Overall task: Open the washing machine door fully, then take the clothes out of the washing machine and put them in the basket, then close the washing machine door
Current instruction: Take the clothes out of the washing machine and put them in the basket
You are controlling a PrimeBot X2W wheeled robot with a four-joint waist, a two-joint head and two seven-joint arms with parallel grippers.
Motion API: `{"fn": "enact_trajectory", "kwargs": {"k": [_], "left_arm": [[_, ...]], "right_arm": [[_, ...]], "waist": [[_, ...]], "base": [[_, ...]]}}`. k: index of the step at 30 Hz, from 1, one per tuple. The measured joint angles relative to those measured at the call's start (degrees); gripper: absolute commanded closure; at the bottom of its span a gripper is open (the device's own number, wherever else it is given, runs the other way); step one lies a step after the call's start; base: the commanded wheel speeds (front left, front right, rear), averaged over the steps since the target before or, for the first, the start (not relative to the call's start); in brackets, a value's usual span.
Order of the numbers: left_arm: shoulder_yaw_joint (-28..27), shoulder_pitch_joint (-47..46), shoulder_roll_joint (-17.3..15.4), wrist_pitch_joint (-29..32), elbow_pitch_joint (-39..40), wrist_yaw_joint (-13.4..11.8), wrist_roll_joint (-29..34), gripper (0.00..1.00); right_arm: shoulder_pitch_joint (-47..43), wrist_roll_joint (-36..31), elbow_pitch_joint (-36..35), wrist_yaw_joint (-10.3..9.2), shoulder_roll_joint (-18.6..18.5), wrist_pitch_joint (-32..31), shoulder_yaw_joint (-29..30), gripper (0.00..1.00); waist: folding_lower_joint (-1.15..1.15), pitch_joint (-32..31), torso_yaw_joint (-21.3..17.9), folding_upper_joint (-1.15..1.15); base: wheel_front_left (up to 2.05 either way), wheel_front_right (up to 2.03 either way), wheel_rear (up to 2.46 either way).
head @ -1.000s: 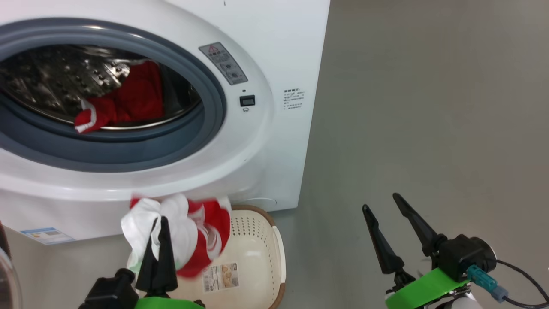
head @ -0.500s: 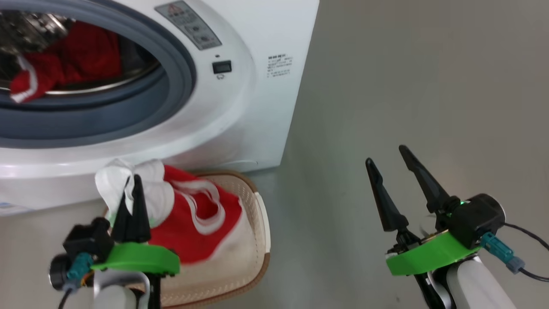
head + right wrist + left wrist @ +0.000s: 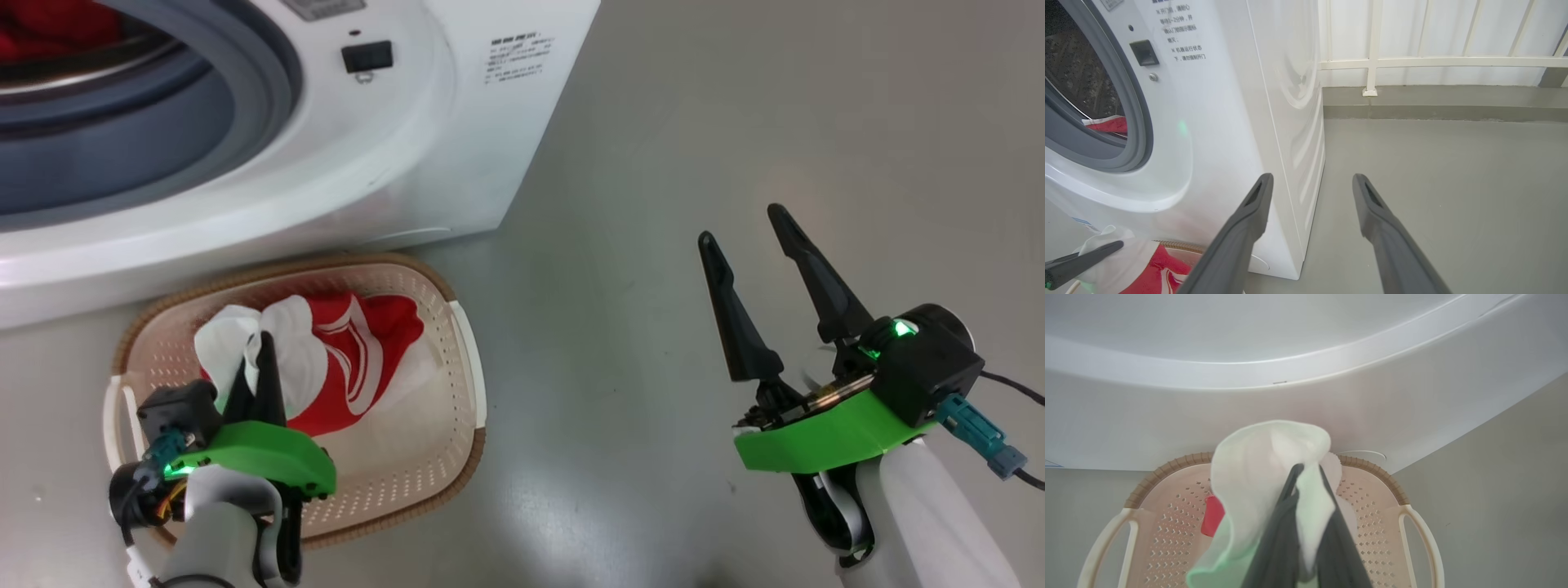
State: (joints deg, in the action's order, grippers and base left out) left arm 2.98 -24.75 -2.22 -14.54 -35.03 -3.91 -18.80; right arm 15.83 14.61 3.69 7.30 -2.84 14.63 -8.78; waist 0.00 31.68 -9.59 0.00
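One garment point(image 3: 359, 351) lies lengthwise in the basket point(image 3: 400, 465), white end in left jaws.

The floor point(image 3: 735, 122) is smooth, plain grey with a dull sheen and a few small dark specks. A soft pale patch of light lies on it near the bottom edge of the head view. In the right wrist view the same grey floor runs back to a low grey kerb point(image 3: 1453, 98) at the foot of a white ribbed wall point(image 3: 1498, 28). A cream rail point(image 3: 1453, 62) runs level across the wall, met by an upright post point(image 3: 1374, 41) whose foot stands on the kerb. The light is soft and even
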Motion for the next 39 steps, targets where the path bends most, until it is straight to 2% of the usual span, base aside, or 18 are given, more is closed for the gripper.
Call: {"fn": "enact_trajectory", "kwargs": {"k": [12,17,18,19,20,21,22,32,39], "left_arm": [[2.44,-5.49,0.02,0.01,-16.36,0.96,-5.02,1.00],[3.10,-7.35,0.08,0.00,-19.70,1.33,-6.48,1.00],[3.25,-7.48,0.08,0.01,-20.06,1.46,-6.48,0.92],[3.34,-7.53,0.13,0.00,-20.60,1.62,-6.76,0.72],[3.48,-7.55,0.18,0.01,-21.29,2.03,-7.49,0.56],[3.70,-7.54,0.19,0.01,-21.70,2.07,-7.87,0.15],[3.86,-7.54,0.19,0.01,-21.99,2.38,-8.08,0.00],[4.46,-4.56,0.21,0.00,-19.76,2.43,-11.56,0.00],[6.21,1.43,0.20,0.01,-11.04,2.15,-11.49,0.00]], "right_arm": [[2.08,-0.09,-0.15,0.00,0.00,0.01,0.23,0.00],[2.26,-0.10,-0.11,0.00,-0.01,0.01,0.22,0.00],[2.26,-0.11,-0.08,0.00,-0.01,0.01,0.24,0.00],[2.26,-0.11,-0.03,0.00,-0.01,0.01,0.25,0.00],[2.26,-0.12,0.00,0.00,-0.01,0.01,0.26,0.00],[2.26,-0.16,0.09,0.00,-0.01,0.01,0.27,0.00],[2.25,-0.18,0.18,0.00,-0.01,0.01,0.26,0.00],[1.59,-0.58,2.12,0.00,-0.04,0.01,-0.82,0.00],[-1.79,-0.79,3.63,0.00,-0.05,0.00,-0.42,0.00]], "waist": [[0.00,4.30,-0.59,0.00],[0.00,4.37,-0.61,0.00],[0.00,4.26,-0.58,0.00],[0.00,4.11,-0.54,0.00],[0.00,3.93,-0.49,0.00],[0.00,3.70,-0.43,0.00],[0.00,3.41,-0.35,0.00],[0.00,-1.39,0.83,0.00],[0.00,-6.36,2.39,0.00]], "base": [[0.00,0.00,0.00],[0.00,0.00,0.00],[0.00,0.00,0.00],[0.00,0.00,0.00],[0.00,0.00,0.00],[0.00,0.00,0.00],[0.00,0.00,0.00],[0.00,0.00,0.00],[0.00,0.00,0.00]]}}
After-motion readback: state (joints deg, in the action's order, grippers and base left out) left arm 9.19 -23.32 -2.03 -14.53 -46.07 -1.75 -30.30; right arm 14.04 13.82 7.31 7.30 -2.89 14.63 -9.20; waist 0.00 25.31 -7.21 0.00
